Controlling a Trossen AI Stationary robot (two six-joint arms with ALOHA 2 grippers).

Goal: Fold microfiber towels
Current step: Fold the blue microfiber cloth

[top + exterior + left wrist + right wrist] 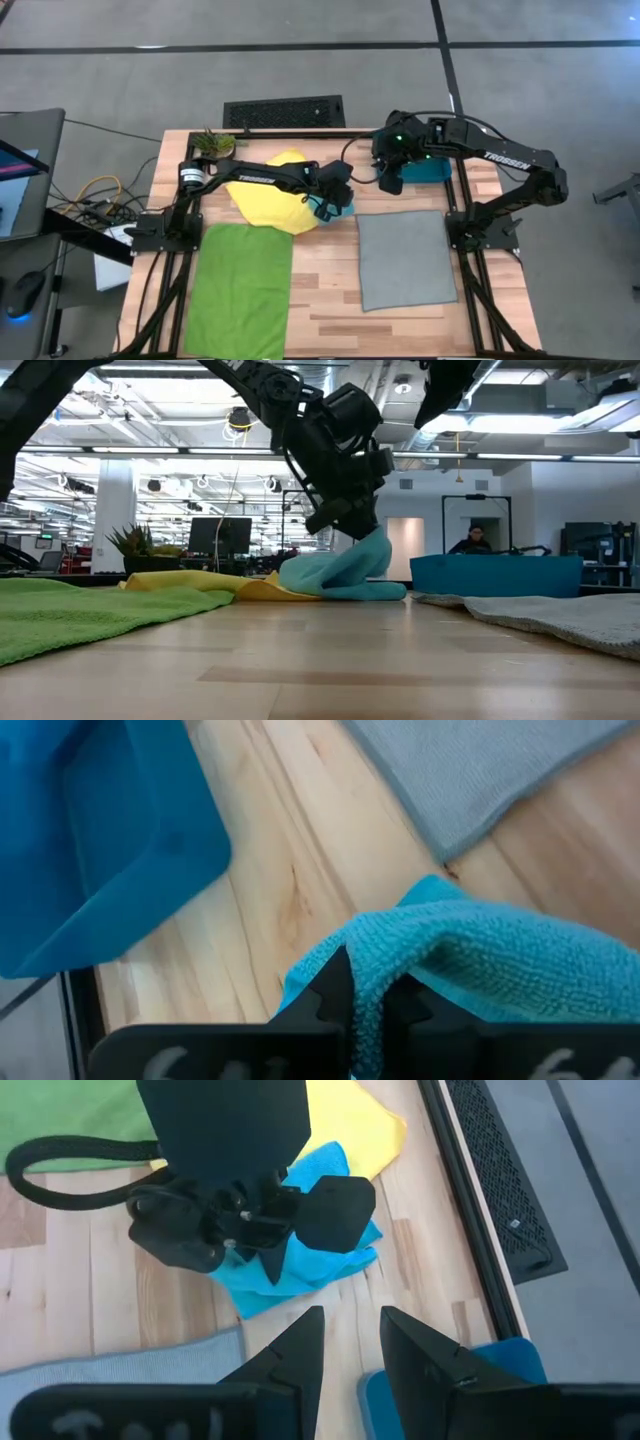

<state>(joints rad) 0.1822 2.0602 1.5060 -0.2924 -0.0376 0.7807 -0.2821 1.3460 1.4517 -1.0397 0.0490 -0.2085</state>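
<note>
My left gripper (335,195) is shut on the light turquoise-blue towel (340,575), a bunched heap at the table's far middle, partly on the crumpled yellow towel (272,195). The lime green towel (240,285) lies flat at the near left. The grey towel (405,258) lies flat at the near right. My right gripper (350,1345) is open and empty. It hovers by the dark teal bin (425,172), to the right of the turquoise towel. My left gripper pinches a raised fold of the turquoise towel (372,990) between its two fingers (335,992). It comes from above, slanting down. The pinched part (370,545) is drawn up into a peak. The rest of the towel (330,588) lies slack on the table and on the yellow towel's edge.
The teal bin (495,575) stands at the far right. A small potted plant (212,143) stands at the far left corner. Bare wood (325,290) lies between the green and grey towels. A person (472,540) sits in the room beyond the table.
</note>
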